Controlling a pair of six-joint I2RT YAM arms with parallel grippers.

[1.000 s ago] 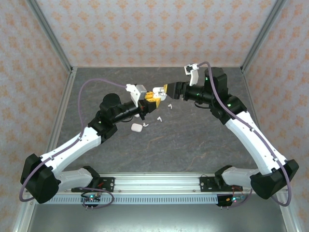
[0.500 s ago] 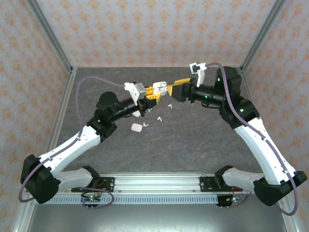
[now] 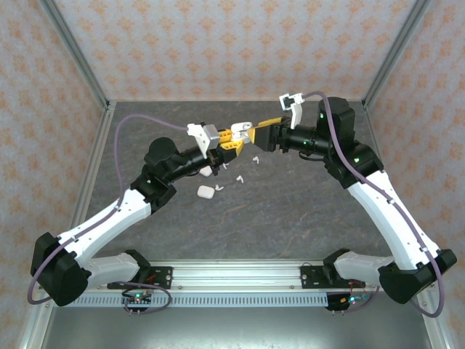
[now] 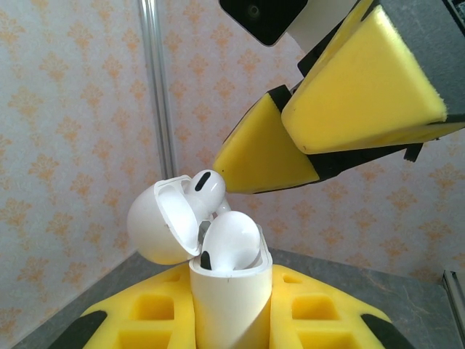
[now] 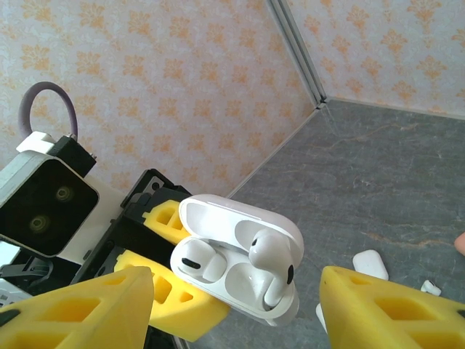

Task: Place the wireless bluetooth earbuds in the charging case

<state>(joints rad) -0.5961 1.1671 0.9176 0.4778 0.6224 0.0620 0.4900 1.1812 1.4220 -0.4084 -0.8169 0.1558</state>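
My left gripper [image 3: 229,142] is shut on a white charging case [image 4: 229,298], held upright above the table with its lid [image 4: 158,222] swung open. One white earbud [image 5: 197,260] sits seated in its well. A second white earbud [image 5: 272,270] stands partly out of the other well, its head up against the lid. My right gripper [image 5: 236,320] is open, its yellow fingers [image 4: 363,80] spread on either side of the case without touching it. In the top view the case [image 3: 243,129] hangs between the two grippers, with the right gripper [image 3: 253,135] just beside it.
Loose white earbuds [image 3: 256,158] [image 3: 240,177] [image 3: 220,187] lie on the grey table under the grippers. A closed white case [image 3: 205,192] rests nearer the front, and another white piece [image 3: 205,171] lies by the left arm. Patterned walls stand close behind.
The left gripper lifted the case a little toward the back. The right arm rose a little, and its fingers still stand apart beside the case, slightly closer together.
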